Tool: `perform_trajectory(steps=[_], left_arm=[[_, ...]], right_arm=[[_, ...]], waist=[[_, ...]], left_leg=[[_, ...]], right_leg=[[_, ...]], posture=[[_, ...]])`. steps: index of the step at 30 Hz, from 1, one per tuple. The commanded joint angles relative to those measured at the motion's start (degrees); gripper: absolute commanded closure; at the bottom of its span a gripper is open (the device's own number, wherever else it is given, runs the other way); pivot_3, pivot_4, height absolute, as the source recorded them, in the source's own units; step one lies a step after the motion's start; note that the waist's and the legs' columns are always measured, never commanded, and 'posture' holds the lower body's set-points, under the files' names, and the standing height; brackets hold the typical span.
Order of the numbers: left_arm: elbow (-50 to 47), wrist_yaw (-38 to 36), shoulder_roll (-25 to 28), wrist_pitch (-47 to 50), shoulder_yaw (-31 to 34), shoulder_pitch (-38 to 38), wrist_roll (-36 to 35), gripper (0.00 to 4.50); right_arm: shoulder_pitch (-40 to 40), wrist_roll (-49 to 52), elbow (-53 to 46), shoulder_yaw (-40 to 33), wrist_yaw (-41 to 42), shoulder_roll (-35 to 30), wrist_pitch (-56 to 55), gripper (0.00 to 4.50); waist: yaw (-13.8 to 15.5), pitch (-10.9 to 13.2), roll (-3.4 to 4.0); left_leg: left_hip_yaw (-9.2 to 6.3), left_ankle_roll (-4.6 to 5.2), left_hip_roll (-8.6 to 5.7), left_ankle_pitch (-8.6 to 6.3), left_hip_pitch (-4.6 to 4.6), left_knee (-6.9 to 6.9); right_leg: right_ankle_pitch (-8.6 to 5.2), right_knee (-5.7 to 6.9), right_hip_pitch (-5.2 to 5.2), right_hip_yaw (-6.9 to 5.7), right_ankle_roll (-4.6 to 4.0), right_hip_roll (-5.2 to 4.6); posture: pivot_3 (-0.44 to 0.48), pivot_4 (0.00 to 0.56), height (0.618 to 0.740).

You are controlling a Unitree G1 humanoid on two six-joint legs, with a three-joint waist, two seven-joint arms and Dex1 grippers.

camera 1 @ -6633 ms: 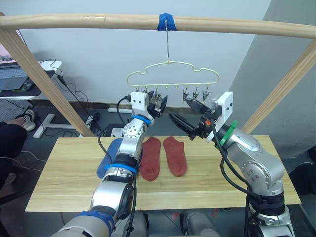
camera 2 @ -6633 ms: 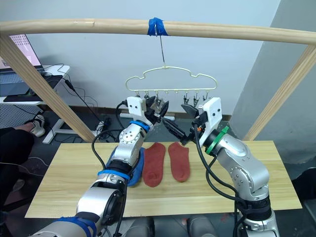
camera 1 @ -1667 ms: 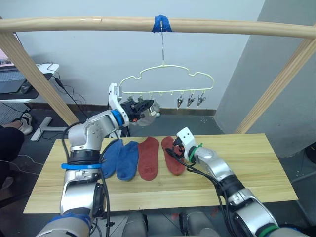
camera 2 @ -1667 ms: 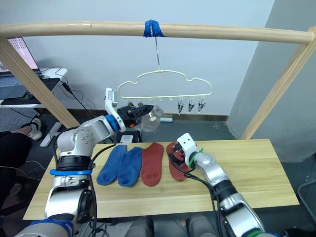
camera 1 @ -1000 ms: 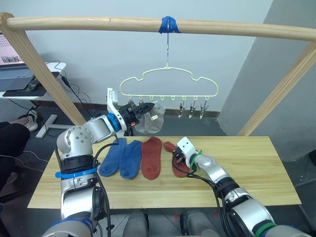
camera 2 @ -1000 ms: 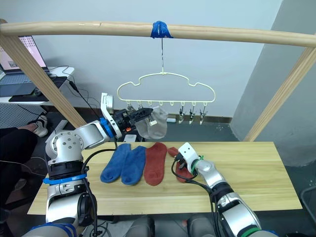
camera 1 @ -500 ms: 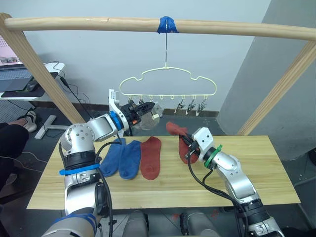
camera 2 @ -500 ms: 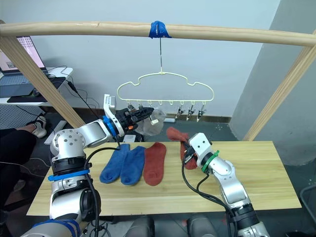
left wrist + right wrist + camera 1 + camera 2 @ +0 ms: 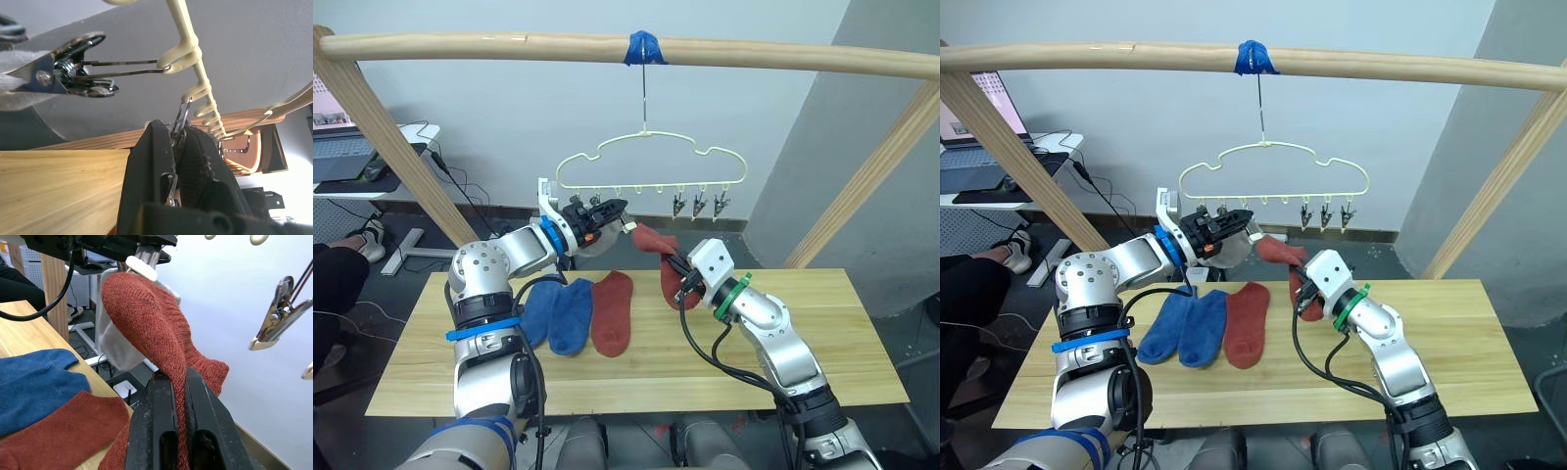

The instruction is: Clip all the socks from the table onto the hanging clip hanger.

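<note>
Since half a second ago: lifted rust-red sock point(image 9: 658, 257) carried higher and further toward robot's left, now close under the clip hanger point(image 9: 651, 168) and near the left gripper point(image 9: 615, 210). Since 1.7 s ago: same sock raised off the table point(image 9: 822, 333), where it lay beside its mate.

Right gripper point(image 9: 178, 382) closed on the sock at mid-length; cuff end draped over above the fingers, toe hanging below. Held thus, apparently, to present a free edge to a clip.

Left gripper clamped on one metal clip point(image 9: 180, 119) of the hanger, black fingers squeezing its handles; judged to be keeping that clip's mouth open for the incoming sock. Whether the mouth is open cannot be confirmed.

Grey socks point(image 9: 599, 243) already hanging from the left-side clips, just behind the left gripper. Three clips point(image 9: 702, 204) at the right end of the bar bare.

Remaining on the table: two blue socks point(image 9: 556, 313) side by side, second rust-red sock point(image 9: 611, 313) just beside them.

Hanger suspended by its hook from the wooden pole point(image 9: 754, 54), at a blue tape wrap point(image 9: 645, 46).
</note>
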Motion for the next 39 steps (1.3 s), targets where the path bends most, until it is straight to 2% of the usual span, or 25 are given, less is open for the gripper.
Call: perform_trajectory(steps=[1,16,21,23,28,34,35,39], left_arm=[[-0.49,0.00,0.05,-0.38,0.51,-1.22,-1.16,4.30],[-1.51,-0.81,0.09,-0.94,-0.47,-0.64,-1.15,4.30],[-4.10,-4.10,1.40,-7.60,-4.48,0.54,3.44,4.30],[-4.18,-5.14,1.72,-9.10,-4.97,0.70,4.00,3.57],[-4.62,-6.14,1.80,-7.56,-3.72,0.56,1.42,2.05],[-7.09,-7.32,5.58,-7.05,-4.87,1.75,2.81,0.24],[-8.79,-8.43,7.05,-6.74,-6.34,2.72,3.48,0.02],[-16.13,-12.71,14.00,-7.18,-12.15,8.59,6.64,0.00]], right_arm=[[-1.67,-0.02,-2.03,0.16,-0.16,0.21,-0.18,4.49],[-5.24,-1.18,0.14,2.15,-0.90,2.68,0.47,4.49],[-6.12,-1.38,0.94,2.20,-1.05,3.59,0.49,4.49],[-6.06,-1.36,1.14,2.26,-0.90,3.55,0.55,4.50],[-5.94,-1.11,1.73,2.14,-0.74,3.41,0.80,4.50],[-5.64,2.79,3.19,-0.35,-1.04,5.80,4.54,4.50],[-5.61,3.45,3.53,-0.86,-1.04,6.09,5.10,4.50],[-5.45,5.91,4.90,-2.59,-0.08,5.82,6.52,3.36]], waist=[[0.00,0.00,0.00],[-0.01,0.00,0.00],[0.03,0.00,0.00],[0.08,0.00,0.00],[0.05,0.01,0.00],[-0.13,0.01,0.00],[-0.18,0.01,0.00],[-0.08,0.01,0.02]], left_leg=[[0.00,0.00,0.00,0.00,0.00,0.00],[0.01,0.00,0.00,0.00,0.00,-0.01],[-0.01,0.00,0.00,0.00,-0.01,-0.04],[0.00,-0.01,0.00,0.00,-0.02,-0.05],[0.00,0.00,0.01,0.00,-0.03,-0.05],[0.00,0.00,0.02,0.00,-0.03,-0.05],[0.00,0.00,0.03,0.00,-0.04,-0.07],[0.00,-0.01,0.03,0.00,-0.08,-0.15]], right_leg=[[0.00,0.00,0.00,0.00,0.00,0.00],[0.00,-0.01,-0.01,0.01,0.00,0.00],[0.00,-0.04,-0.01,-0.01,0.00,0.00],[0.00,-0.07,-0.01,-0.01,-0.01,0.00],[0.00,-0.07,-0.02,-0.02,0.00,-0.01],[0.00,-0.05,-0.06,-0.01,0.00,0.00],[0.00,-0.05,-0.07,-0.01,0.00,0.00],[0.03,-0.07,-0.12,-0.01,-0.07,-0.01]], posture=[[-0.044,0.130,0.740],[-0.039,0.131,0.740],[-0.037,0.131,0.740],[-0.037,0.130,0.740],[-0.037,0.128,0.740],[-0.032,0.125,0.740],[-0.029,0.125,0.740],[-0.014,0.122,0.740]])
